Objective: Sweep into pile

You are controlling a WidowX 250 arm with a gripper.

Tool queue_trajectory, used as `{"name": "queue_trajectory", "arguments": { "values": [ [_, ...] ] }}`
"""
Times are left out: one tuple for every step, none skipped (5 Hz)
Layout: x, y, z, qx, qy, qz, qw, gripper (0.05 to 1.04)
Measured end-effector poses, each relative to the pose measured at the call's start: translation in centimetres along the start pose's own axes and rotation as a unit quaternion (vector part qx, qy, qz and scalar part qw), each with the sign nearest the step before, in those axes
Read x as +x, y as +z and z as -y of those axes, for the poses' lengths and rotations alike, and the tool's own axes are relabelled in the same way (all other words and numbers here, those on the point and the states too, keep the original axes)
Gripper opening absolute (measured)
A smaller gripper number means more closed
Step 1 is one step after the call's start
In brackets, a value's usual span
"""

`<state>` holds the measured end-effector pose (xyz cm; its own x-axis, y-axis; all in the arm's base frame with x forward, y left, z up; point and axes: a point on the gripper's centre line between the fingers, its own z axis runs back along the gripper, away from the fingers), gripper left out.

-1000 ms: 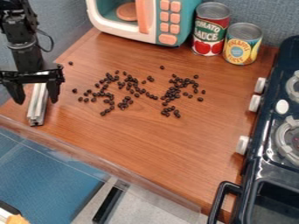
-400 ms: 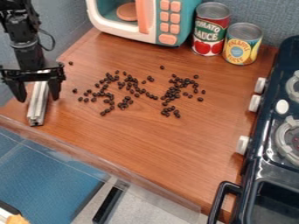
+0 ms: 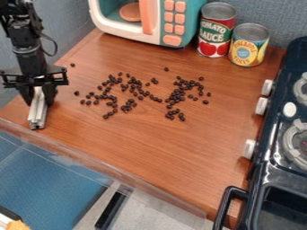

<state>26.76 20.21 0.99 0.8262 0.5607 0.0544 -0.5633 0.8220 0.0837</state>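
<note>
At the brown wooden desk (image 3: 150,148)'s left corner, the black tool (image 3: 39,103) pinches a long silvery bar (image 3: 37,114) near one end, so sweeping small dark beans (image 3: 205,102) could twist it.

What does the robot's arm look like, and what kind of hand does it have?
The robot's arm is black and chunky, with blocky joints and a thin dark cable looping out from its side. Its hand is a black gripper with a wide, flat bar across the top and two dark fingers below it.
</note>
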Motion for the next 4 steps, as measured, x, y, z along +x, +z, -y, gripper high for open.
{"name": "queue_trajectory", "arguments": {
  "values": [
    [-0.3, -0.2, 0.2, 0.000, -0.006, -0.002, 1.0000, 0.383],
    [-0.5, -0.3, 0.7, -0.001, -0.009, -0.005, 0.9999, 0.383],
    [-0.6, -0.2, 1.5, -0.003, -0.014, -0.005, 0.9999, 0.383],
    [-0.6, -0.1, 2.4, -0.003, -0.018, -0.006, 0.9998, 0.383]
  ]
}}
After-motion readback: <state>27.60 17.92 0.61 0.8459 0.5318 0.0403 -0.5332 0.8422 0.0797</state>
